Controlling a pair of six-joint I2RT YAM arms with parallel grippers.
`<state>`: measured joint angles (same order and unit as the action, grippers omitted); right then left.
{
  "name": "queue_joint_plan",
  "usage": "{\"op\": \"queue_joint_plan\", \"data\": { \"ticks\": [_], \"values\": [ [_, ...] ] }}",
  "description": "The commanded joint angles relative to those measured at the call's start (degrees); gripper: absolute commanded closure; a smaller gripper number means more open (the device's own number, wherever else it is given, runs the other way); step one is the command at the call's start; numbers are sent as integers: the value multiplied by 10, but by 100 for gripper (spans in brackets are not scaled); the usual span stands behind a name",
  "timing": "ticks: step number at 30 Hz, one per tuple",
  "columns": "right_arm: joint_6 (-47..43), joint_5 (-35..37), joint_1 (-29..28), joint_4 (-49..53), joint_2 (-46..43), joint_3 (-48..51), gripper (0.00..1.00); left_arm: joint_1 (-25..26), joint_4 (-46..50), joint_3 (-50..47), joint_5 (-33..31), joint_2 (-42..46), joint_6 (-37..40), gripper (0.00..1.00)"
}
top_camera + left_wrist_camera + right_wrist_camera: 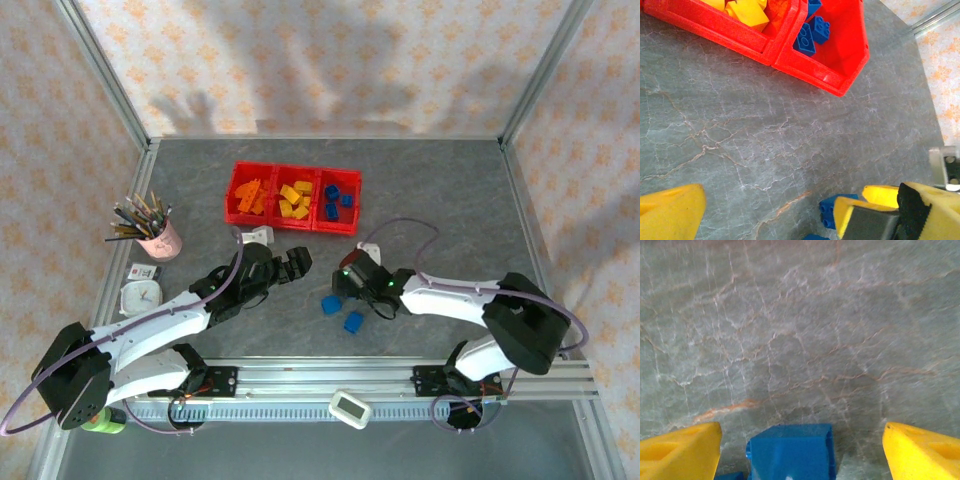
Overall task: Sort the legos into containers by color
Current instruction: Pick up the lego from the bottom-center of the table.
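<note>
Lego (790, 452), blue, between right end effector's (800, 437) jaws

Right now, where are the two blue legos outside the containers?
Top view: the two blue legos lie on the table beside the right hand, near the middle.

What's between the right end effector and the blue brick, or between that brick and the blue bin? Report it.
Nothing visible. The blue brick lies between the open fingers of the right end effector, with a gap on either side. From there to the blue bin, the top view shows bare table.
</note>
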<state>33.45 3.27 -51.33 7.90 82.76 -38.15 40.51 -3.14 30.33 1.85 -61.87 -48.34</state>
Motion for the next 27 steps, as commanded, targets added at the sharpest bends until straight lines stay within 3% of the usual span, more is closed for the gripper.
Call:
{"op": "queue_joint_plan", "data": {
  "ticks": [1,8,20,27],
  "values": [
    [16,30,-6,-4,25,-14,18,3,-14,-10,-21,5,-10,1],
    [15,25,-8,-17,58,-17,29,4,-5,-5,-24,2,-4,1],
    [-2,17,-8,-21,39,-25,62,3,4,4,-27,-2,5,1],
    [-38,34,5,1,14,-79,64,0,28,35,-40,0,25,1]
  ]
}}
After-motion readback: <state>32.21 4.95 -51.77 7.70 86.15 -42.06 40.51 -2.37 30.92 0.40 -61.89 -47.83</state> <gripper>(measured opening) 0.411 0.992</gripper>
